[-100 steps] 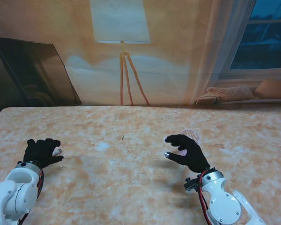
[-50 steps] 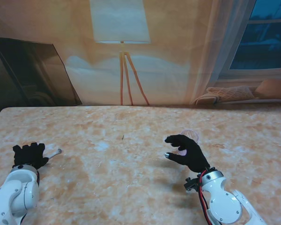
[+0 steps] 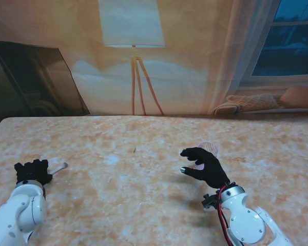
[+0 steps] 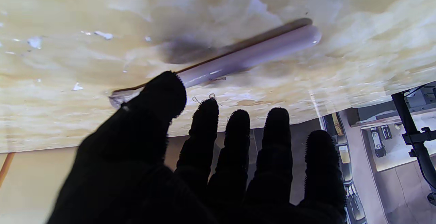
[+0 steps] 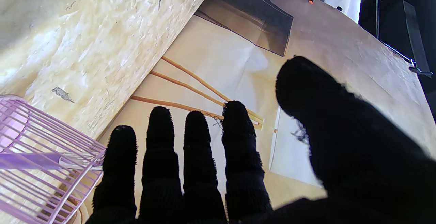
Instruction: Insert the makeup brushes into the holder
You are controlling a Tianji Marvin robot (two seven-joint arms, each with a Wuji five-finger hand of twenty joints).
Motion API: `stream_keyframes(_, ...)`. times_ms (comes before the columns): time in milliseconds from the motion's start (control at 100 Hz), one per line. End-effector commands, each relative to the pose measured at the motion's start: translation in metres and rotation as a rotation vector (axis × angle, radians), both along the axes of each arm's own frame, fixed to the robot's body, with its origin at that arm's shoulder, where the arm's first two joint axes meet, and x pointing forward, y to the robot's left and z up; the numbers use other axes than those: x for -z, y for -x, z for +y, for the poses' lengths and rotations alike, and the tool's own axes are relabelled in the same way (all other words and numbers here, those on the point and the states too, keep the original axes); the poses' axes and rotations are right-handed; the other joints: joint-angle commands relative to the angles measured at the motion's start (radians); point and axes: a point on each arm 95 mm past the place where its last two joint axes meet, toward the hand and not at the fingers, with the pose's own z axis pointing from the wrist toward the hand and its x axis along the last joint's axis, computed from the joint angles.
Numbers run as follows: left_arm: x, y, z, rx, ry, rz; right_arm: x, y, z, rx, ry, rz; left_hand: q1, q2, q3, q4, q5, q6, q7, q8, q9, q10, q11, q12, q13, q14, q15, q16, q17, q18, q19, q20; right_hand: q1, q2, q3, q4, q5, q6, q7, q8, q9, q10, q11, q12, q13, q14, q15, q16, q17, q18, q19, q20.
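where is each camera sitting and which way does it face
Stand view: above the shoulders, looking down at the table; both arms show, left hand and right hand.
Left wrist view: along the spread fingers at a lilac brush lying on the table.
Right wrist view: along the fingers, wire holder beside them.
Shared: stand and left wrist views both show the brush.

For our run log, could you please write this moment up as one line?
left hand: open, beside brush lying on table | right hand: open, by pink wire holder | brush not inserted
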Motion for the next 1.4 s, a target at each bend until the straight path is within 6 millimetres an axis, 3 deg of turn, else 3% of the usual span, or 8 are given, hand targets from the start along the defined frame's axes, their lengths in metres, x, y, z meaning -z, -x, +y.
stream_keyframes(0, 0.002, -0.002, 0.001, -0.012, 0.009, 0.012, 0.003, 0.003, 0.003, -0.015, 0.000, 0.017, -0.016, -0.024, 0.044, 0.019, -0.021, 0.020, 0.043, 0.031, -0.002, 0.020, 0.013, 0.019, -0.006, 0.014, 0.029, 0.024, -0.011, -0.002, 0.016, 0.009, -0.022, 0.014, -0.006, -0.017, 0.016, 0.001, -0.016, 0.002, -0.007, -0.011, -0.009, -0.126, -0.018, -0.027, -0.013, -0.018, -0.014, -0.008, -0.013, 0.013)
stream_keyframes(540, 0.023, -0.006, -0.001, -0.046, 0.024, 0.043, 0.003, 0.002, 0.003, -0.019, 0.012, 0.028, -0.020, -0.071, 0.164, 0.035, 0.008, 0.014, 0.154, 0.125, 0.069, -0.004, 0.101, 0.079, 0.052, 0.019, 0.120, 0.086, 0.028, -0.006, 0.092, 0.031, -0.023, 0.018, -0.003, -0.017, 0.012, 0.002, -0.016, 0.003, -0.008, -0.012, -0.009, -0.125, -0.019, -0.029, -0.013, -0.017, -0.022, -0.008, -0.018, 0.017)
stream_keyframes(730, 0.029, -0.009, -0.003, -0.060, 0.041, 0.048, 0.003, 0.002, 0.003, -0.019, 0.008, 0.037, 0.037, -0.246, 0.316, -0.047, 0.008, -0.028, 0.380, 0.285, 0.143, -0.011, 0.188, 0.144, 0.118, 0.023, 0.208, 0.153, 0.074, -0.006, 0.176, 0.060, -0.061, 0.064, 0.012, -0.012, 0.015, 0.010, -0.016, 0.003, -0.009, -0.009, -0.009, -0.126, -0.024, -0.029, -0.015, -0.017, -0.031, -0.011, -0.022, 0.018)
stream_keyframes(790, 0.031, -0.009, -0.003, -0.061, 0.042, 0.052, 0.003, 0.002, 0.004, -0.016, -0.002, 0.047, 0.051, -0.264, 0.327, -0.059, 0.020, -0.035, 0.415, 0.284, 0.157, -0.014, 0.202, 0.175, 0.128, 0.022, 0.214, 0.158, 0.082, -0.004, 0.185, 0.062, -0.067, 0.065, 0.020, -0.012, 0.018, 0.013, -0.017, 0.002, -0.008, -0.007, -0.009, -0.125, -0.024, -0.029, -0.013, -0.017, -0.034, -0.010, -0.022, 0.019)
stream_keyframes(830, 0.032, -0.009, -0.003, -0.062, 0.045, 0.053, 0.003, 0.002, 0.004, -0.014, -0.009, 0.053, 0.074, -0.273, 0.338, -0.063, 0.032, -0.041, 0.475, 0.283, 0.194, -0.020, 0.161, 0.292, 0.145, 0.023, 0.227, 0.167, 0.093, -0.005, 0.197, 0.067, -0.068, 0.065, 0.025, -0.013, 0.019, 0.014, -0.018, 0.002, -0.009, -0.006, -0.009, -0.126, -0.024, -0.028, -0.012, -0.016, -0.035, -0.011, -0.022, 0.020)
stream_keyframes(910, 0.035, -0.010, -0.003, -0.063, 0.049, 0.058, 0.003, 0.002, 0.004, -0.015, -0.012, 0.057, 0.065, -0.274, 0.360, -0.066, 0.049, -0.033, 0.507, 0.285, 0.210, -0.025, 0.157, 0.310, 0.155, 0.026, 0.231, 0.169, 0.100, -0.003, 0.207, 0.071, -0.073, 0.068, 0.029, -0.015, 0.022, 0.018, -0.019, 0.001, -0.010, -0.006, -0.010, -0.126, -0.024, -0.029, -0.011, -0.016, -0.035, -0.011, -0.021, 0.021)
stream_keyframes(1070, 0.038, -0.009, -0.003, -0.059, 0.056, 0.077, 0.003, 0.002, 0.005, -0.013, -0.020, 0.066, 0.003, -0.281, 0.487, -0.077, 0.027, 0.008, 0.572, 0.352, 0.155, -0.023, 0.157, 0.146, 0.120, 0.031, 0.170, 0.121, 0.071, -0.003, 0.170, 0.050, -0.086, 0.082, 0.037, -0.015, 0.020, 0.022, -0.023, 0.001, -0.010, -0.006, -0.009, -0.126, -0.027, -0.029, -0.011, -0.016, -0.037, -0.013, -0.021, 0.022)
stream_keyframes(1390, 0.039, -0.009, -0.002, -0.055, 0.109, 0.084, 0.003, 0.004, 0.007, -0.009, -0.039, 0.086, -0.049, -0.198, 0.655, -0.047, -0.074, 0.087, 0.637, 0.577, 0.111, 0.041, 0.104, 0.060, 0.092, 0.050, 0.102, 0.047, 0.065, -0.011, 0.131, 0.023, -0.111, 0.121, 0.062, -0.016, 0.014, 0.037, -0.025, 0.001, -0.003, 0.000, -0.005, -0.125, -0.024, -0.024, -0.006, -0.015, -0.039, -0.015, -0.020, 0.024)
